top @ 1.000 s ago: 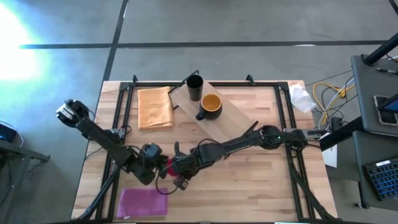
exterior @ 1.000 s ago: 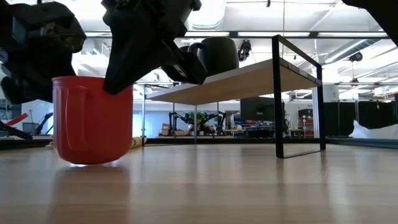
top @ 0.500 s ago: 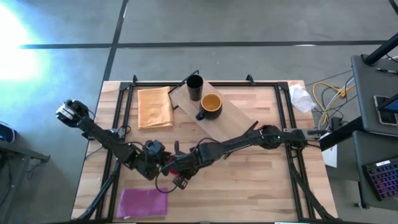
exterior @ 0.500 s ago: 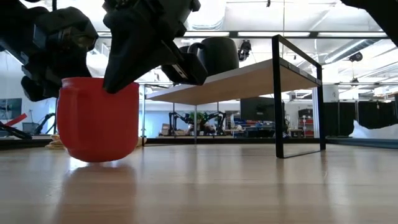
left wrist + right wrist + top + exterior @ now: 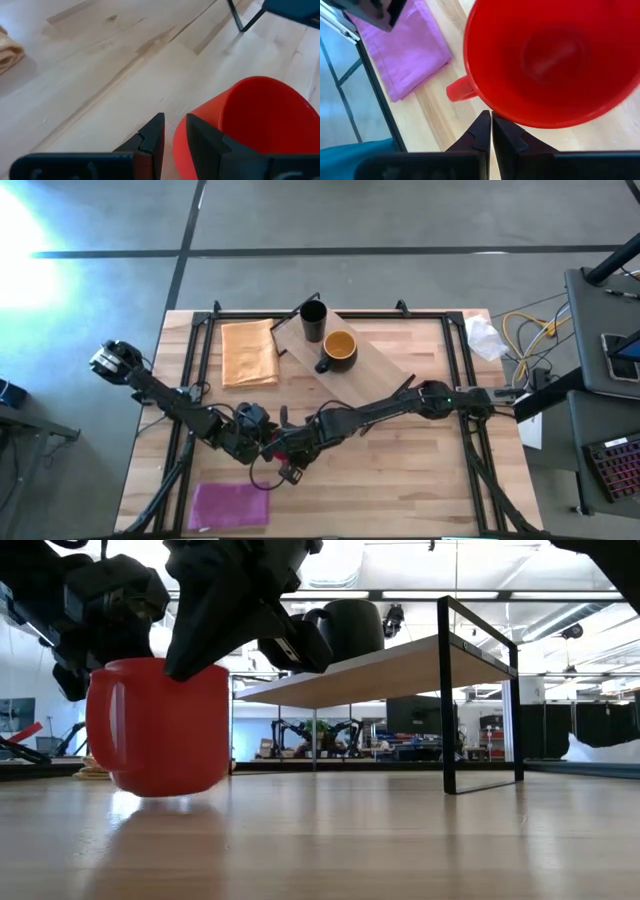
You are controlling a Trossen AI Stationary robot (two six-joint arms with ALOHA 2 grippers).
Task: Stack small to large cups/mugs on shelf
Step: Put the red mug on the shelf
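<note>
Red mug (image 5: 158,727): near front-left of table (image 5: 400,470), about 7 o'clock from table centre; upright, base touching or barely clear of the wood in the low view, cannot tell which; handle toward the purple mat (image 5: 402,47).
Left gripper (image 5: 173,136): at the red mug, just at its 9 o'clock in the high view; fingers nearly closed, a narrow gap between them; the mug's rim lies beside the fingers in the left wrist view, not plainly between them; hold not confirmed.
Right gripper (image 5: 491,131): over the same mug, reaching in from 3 o'clock; fingers pressed together just outside the rim near the handle; nothing seen between them.
Shelf (image 5: 370,375): at 12 o'clock on the table, set diagonally; light board on dark end frames.
Black cup (image 5: 313,320): upright on the shelf's far-left end.
Dark mug with yellow inside (image 5: 339,349): on the shelf, just beside the black cup at its 5 o'clock.
Orange-tan cloth (image 5: 249,352): at 9 o'clock of the shelf.
Step in hand: judged as securing the last mug, two already on the shelf.
Next move calls for: a firm pinch on wall or handle by one arm, the other clearing off, then a lift toward 1 o'clock to the free end of the shelf beyond the dark mug.
</note>
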